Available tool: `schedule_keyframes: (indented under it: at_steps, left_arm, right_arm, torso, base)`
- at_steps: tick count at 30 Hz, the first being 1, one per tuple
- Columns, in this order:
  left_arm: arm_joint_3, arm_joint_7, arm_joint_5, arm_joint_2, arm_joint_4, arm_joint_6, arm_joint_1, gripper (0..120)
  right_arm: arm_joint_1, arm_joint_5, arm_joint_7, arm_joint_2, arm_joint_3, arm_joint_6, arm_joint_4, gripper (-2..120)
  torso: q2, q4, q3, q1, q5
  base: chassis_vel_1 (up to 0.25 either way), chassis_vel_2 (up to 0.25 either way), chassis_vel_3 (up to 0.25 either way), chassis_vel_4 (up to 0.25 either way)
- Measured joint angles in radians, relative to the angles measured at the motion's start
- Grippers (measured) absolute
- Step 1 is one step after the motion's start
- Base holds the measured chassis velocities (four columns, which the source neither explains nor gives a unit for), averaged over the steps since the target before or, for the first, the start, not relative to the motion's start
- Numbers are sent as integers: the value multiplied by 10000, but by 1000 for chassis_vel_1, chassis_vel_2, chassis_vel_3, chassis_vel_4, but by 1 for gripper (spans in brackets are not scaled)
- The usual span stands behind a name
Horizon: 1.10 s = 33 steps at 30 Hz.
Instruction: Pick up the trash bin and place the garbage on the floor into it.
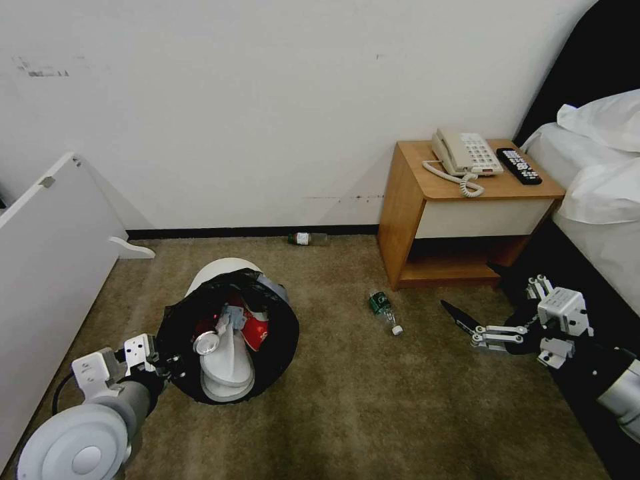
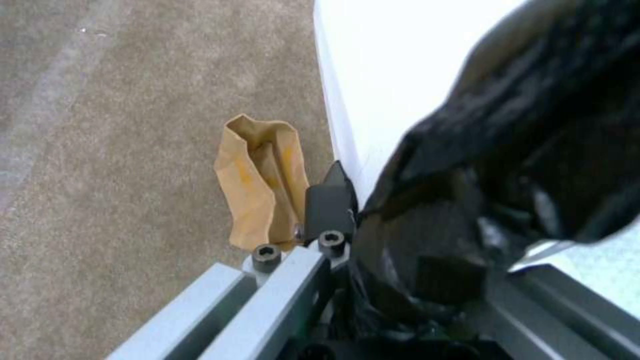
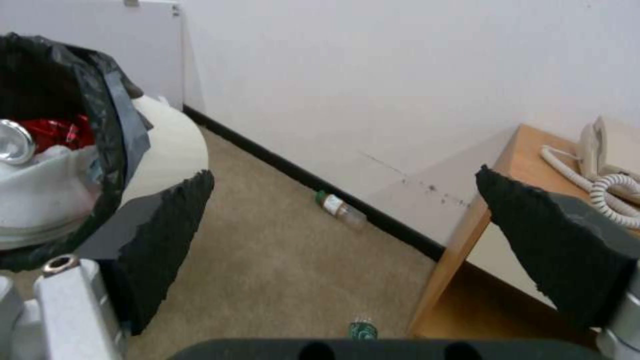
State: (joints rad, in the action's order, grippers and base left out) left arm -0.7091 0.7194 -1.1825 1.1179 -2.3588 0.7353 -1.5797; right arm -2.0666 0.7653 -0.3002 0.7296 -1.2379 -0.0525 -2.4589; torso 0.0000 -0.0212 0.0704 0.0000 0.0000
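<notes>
Left gripper, at the lower left of the head view, pinches the black-bagged rim of the trash bin, which is tilted toward the camera with white slippers and a red packet inside. Right gripper, at the lower right, hovers with fingers spread over the floor, near a green-labelled bottle at centre. A second bottle lies by the wall.
</notes>
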Motion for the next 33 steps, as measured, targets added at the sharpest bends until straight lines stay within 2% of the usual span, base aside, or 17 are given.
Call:
schedule_keyframes:
  at_steps: [16,33]
  left_arm:
    - [114,-99,346,232,15,0,2,0]
    - [121,-184,356,214,99,0,93,0]
  right_arm:
    - [313,-55,-183,174,366,69,240,100]
    - [412,-35,-320,282,476,69,310,100]
  torso:
    - [0,1,0,0,0]
    - [-1,-1,0,1,0]
  base:
    - [0,0,0,0]
    - [10,9,6,9]
